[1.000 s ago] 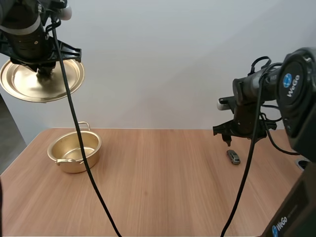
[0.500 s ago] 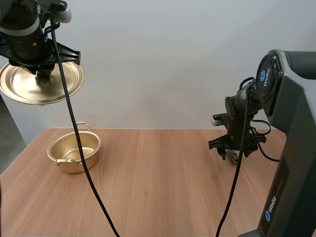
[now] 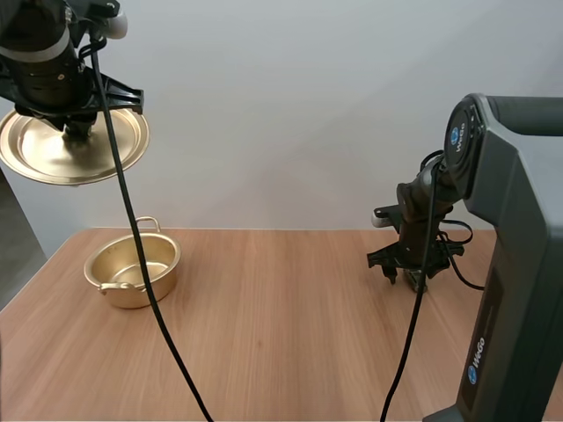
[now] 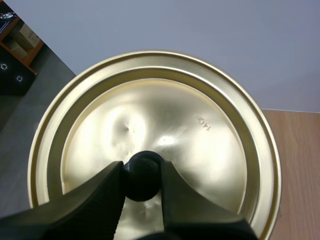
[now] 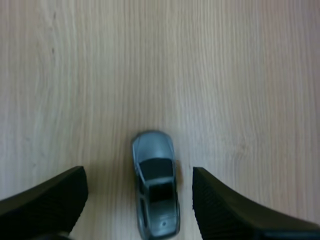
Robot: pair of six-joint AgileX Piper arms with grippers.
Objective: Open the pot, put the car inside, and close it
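Right hand lowered astride one car, left hand gripping one lid

Shallow golden metal pot stands upright and open at the left of the wooden table; its round golden lid, black-knobbed, hangs tilted high above; small grey toy car rests on its wheels at the right

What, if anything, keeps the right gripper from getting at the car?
Nothing that I can see, so likely yes: the right gripper is open, with the car lying on the table between its fingers.
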